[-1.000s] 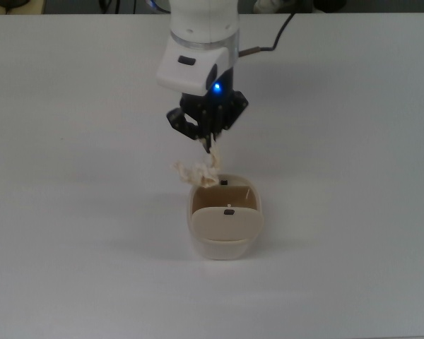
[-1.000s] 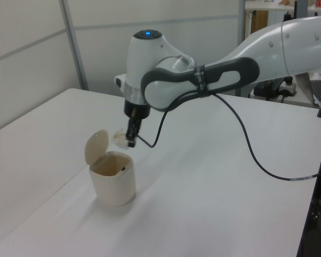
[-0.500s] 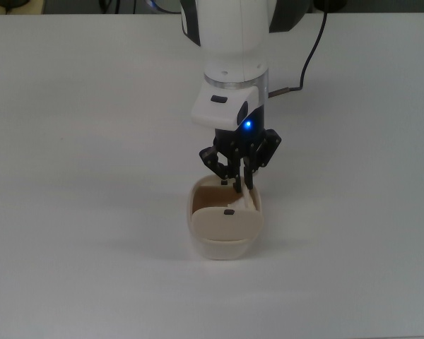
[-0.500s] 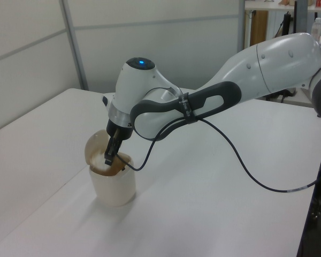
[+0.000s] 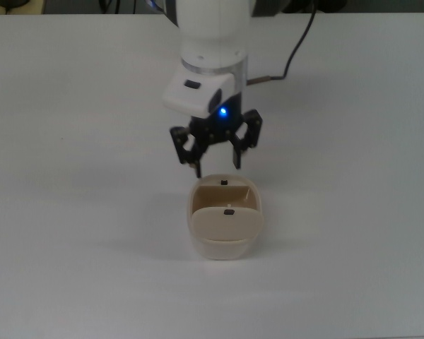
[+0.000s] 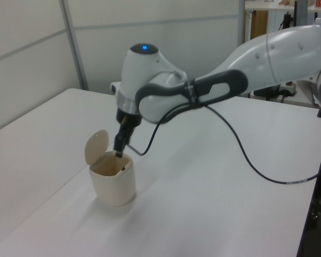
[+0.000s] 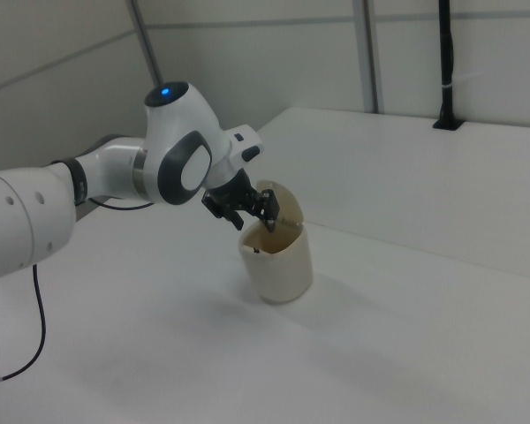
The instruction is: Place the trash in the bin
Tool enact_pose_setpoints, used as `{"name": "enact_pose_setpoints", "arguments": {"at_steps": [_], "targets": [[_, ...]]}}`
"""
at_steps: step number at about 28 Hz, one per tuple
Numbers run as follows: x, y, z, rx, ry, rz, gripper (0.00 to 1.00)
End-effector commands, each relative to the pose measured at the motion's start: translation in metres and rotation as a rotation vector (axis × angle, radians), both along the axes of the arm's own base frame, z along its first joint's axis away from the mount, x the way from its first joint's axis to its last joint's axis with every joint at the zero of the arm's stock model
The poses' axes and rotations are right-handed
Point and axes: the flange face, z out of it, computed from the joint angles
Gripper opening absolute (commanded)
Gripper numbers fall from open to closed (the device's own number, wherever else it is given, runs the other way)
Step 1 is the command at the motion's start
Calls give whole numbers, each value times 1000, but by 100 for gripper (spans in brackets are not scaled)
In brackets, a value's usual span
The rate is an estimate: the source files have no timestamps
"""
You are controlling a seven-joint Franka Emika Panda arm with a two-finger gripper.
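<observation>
Gripper (image 5: 216,160) spread wide and empty, hanging just above the bin (image 5: 225,226) at its rim, on the top view's upper side. Flap lid (image 6: 96,147) tipped up. Trash nowhere visible, presumably down inside.

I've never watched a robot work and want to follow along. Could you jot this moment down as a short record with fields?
arm: white, reaching over a white table
gripper: open, empty, just above the bin's rim
bin: beige, upright, flap lid swung up
trash: not visible anywhere on the table; the bin's inside is not clear enough to confirm it
cable: dark, trailing from the arm across the table
</observation>
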Motion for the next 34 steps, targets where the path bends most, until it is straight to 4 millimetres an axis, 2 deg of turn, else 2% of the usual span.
{"name": "enact_pose_setpoints", "arguments": {"at_steps": [1,5,6,11,12,16,17,18,21,34], "targets": [[-33,-30,35,-20,131,-68,100],[-54,-52,59,-14,196,-109,100],[-66,-64,77,-8,214,-132,100],[-97,-89,118,2,250,-178,100],[-108,-97,130,1,264,-193,100],[-127,-118,148,-11,286,-223,100],[-130,-124,150,-9,294,-234,100],[-134,-138,153,-5,299,-260,100],[-136,-148,156,1,295,-292,100],[-137,-136,154,22,323,-349,100]]}}
